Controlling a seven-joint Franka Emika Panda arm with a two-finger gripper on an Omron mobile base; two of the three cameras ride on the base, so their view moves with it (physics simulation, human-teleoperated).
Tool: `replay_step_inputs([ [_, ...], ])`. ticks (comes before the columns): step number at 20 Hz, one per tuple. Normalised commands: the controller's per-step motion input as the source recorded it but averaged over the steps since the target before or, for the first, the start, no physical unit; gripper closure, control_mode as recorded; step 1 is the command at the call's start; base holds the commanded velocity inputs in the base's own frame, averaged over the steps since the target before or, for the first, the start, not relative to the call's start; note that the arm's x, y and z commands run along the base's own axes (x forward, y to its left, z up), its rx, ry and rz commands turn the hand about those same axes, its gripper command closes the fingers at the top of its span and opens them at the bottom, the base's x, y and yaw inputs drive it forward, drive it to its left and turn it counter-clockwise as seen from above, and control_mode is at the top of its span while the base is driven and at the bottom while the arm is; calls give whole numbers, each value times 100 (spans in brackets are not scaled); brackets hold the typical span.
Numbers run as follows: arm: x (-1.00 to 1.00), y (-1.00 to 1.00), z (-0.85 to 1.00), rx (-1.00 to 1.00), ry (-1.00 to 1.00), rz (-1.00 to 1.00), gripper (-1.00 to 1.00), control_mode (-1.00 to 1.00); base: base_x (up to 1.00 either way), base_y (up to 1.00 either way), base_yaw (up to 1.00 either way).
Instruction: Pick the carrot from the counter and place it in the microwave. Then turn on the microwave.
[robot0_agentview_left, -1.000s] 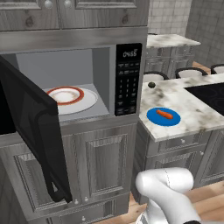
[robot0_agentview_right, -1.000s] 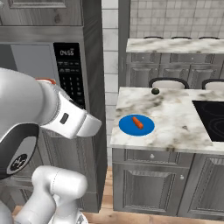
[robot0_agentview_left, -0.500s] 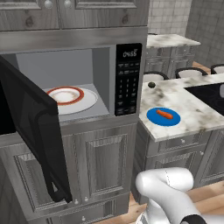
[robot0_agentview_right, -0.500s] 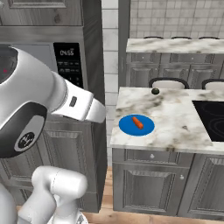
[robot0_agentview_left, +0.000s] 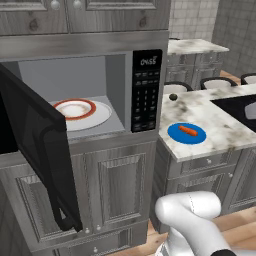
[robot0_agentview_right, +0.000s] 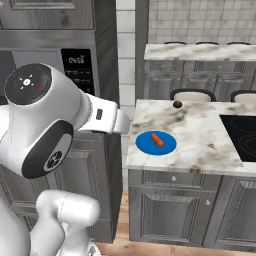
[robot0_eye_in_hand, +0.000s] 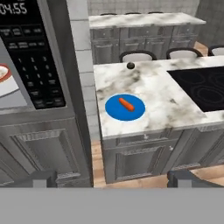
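The carrot (robot0_agentview_left: 188, 131) (robot0_agentview_right: 157, 140) (robot0_eye_in_hand: 127, 104) is a short orange stick lying on a round blue plate (robot0_agentview_left: 179, 135) (robot0_agentview_right: 145, 145) (robot0_eye_in_hand: 114, 110) near the front left corner of the marble counter (robot0_agentview_left: 215, 125) (robot0_agentview_right: 195, 130) (robot0_eye_in_hand: 153, 87). To its left the black microwave (robot0_agentview_left: 146, 90) (robot0_agentview_right: 78, 70) (robot0_eye_in_hand: 30, 74) stands with its door (robot0_agentview_left: 40, 155) swung wide open. My gripper (robot0_eye_in_hand: 113, 179) is open and empty, well short of the counter and facing the carrot from a distance.
A white plate with a red rim (robot0_agentview_left: 80, 110) lies inside the microwave. A small dark round object (robot0_agentview_left: 173, 97) (robot0_agentview_right: 177, 104) (robot0_eye_in_hand: 130, 65) sits at the counter's back. The black cooktop (robot0_agentview_right: 240, 135) (robot0_eye_in_hand: 197, 87) lies to the right, with chair backs (robot0_eye_in_hand: 138, 56) behind the counter.
In the right base view my white arm has swung, its big joint turning up and the forearm stretching right. The carrot, plate and microwave door have not moved.
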Motion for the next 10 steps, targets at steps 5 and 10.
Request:
replay_step_inputs([
  [5,28,0,-18,-9,9,14,-100,-100,0,0,0],
  [10,28,-4,-19,-9,7,14,-100,-100,0,0,0],
])
